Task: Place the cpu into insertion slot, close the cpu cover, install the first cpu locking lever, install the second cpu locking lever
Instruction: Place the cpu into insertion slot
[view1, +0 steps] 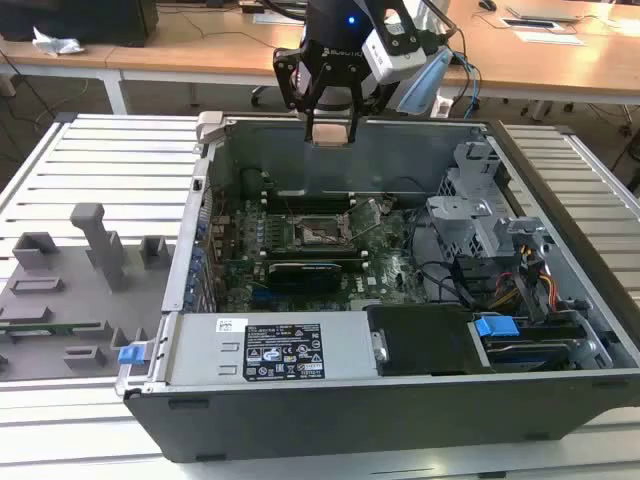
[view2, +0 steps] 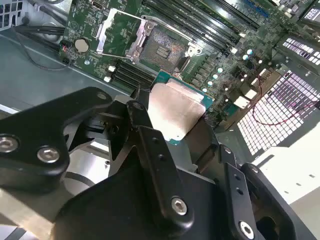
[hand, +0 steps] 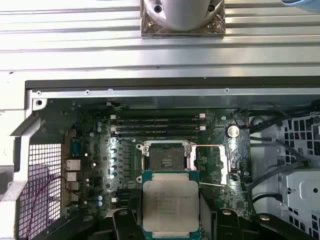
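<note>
Closest to me stands the open computer case (view1: 400, 420). Along its front edge lies the grey power supply (view1: 200, 350), which carries a white label. To the exterior view's left of the case, a grey tray (view1: 60, 300) with moulded holders rests on the slatted table (view1: 110, 160).

Deeper inside the case, the green motherboard (view1: 390, 270) lies flat on the case floor. Near its middle is the insertion slot (hand: 167, 159), a dark square with a silvery rim, and nothing sits in it. The cpu cover (view2: 101, 34) is swung open just beside the slot (through its square opening the green board shows). The long black memory slots (hand: 157, 125) run along the far side of the slot, close to the back wall.

Farther back and higher, the gripper (view1: 330, 128) hangs over the far wall of the case. Its two black fingers (view2: 150, 135) are closed on the cpu (view2: 177, 112) and grip it at two opposite edges. The chip is held in the air, clear of the board and apart from the slot. Its silvery top, with a thin green border, is visible in both wrist views.

Behind everything, wooden desks (view1: 560, 60) cross the room.
</note>
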